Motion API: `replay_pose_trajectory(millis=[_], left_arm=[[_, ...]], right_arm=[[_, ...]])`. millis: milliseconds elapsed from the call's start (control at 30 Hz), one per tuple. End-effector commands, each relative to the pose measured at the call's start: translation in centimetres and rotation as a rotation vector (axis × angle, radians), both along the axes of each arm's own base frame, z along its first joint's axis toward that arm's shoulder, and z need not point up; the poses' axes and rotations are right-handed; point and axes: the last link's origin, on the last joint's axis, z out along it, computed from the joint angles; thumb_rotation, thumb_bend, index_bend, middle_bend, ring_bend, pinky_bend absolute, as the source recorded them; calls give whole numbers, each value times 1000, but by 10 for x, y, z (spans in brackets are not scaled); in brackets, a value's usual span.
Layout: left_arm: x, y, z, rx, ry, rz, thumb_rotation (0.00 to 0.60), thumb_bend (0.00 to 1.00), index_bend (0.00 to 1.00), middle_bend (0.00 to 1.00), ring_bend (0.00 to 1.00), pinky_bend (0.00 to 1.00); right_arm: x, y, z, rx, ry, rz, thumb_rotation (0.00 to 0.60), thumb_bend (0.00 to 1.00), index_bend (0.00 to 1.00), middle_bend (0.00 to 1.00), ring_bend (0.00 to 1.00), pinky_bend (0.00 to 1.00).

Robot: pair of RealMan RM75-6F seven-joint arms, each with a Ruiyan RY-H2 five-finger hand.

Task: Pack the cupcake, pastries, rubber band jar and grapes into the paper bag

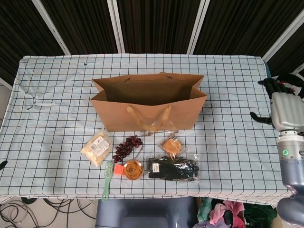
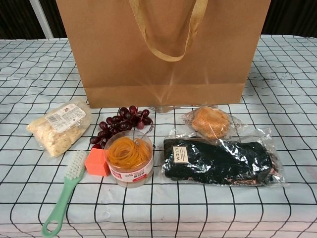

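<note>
Both views are evenly and brightly lit from above, with only short, soft shadows under the objects. The white black-gridded cloth on the worktop (image 1: 57, 118) reads cleanly, without blown-out areas. In the chest view, a pale starburst of reflected light sits low on the front of the brown paper bag (image 2: 163, 54), and small specular glints scatter across the crinkled clear plastic wrap around the dark bundle (image 2: 220, 161). The dark panelled backdrop (image 1: 156, 23) stays deep and nearly featureless. Focus is sharp across the head view; in the chest view, the far cloth softens slightly. Straight lines bend little at the edges.
</note>
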Motion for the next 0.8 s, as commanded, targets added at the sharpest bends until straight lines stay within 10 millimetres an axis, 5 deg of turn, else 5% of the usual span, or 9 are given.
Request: replay_pose_trajectory(millis=[33, 400, 800], left_arm=[[0, 0, -1, -1, 0, 0, 600, 107, 69, 41, 0, 8], [-1, 0, 0, 1, 4, 7, 600, 107, 69, 40, 0, 8], [-1, 0, -1, 0, 9, 14, 600, 107, 68, 40, 0, 8]], right_arm=[[-23, 20, -28, 217, 55, -77, 600, 122, 196, 143, 180, 224], [0, 29, -113, 483, 7, 112, 600, 122, 186, 131, 180, 224], [19, 51, -173, 658, 59, 293, 600, 122, 185, 130, 178, 223]])
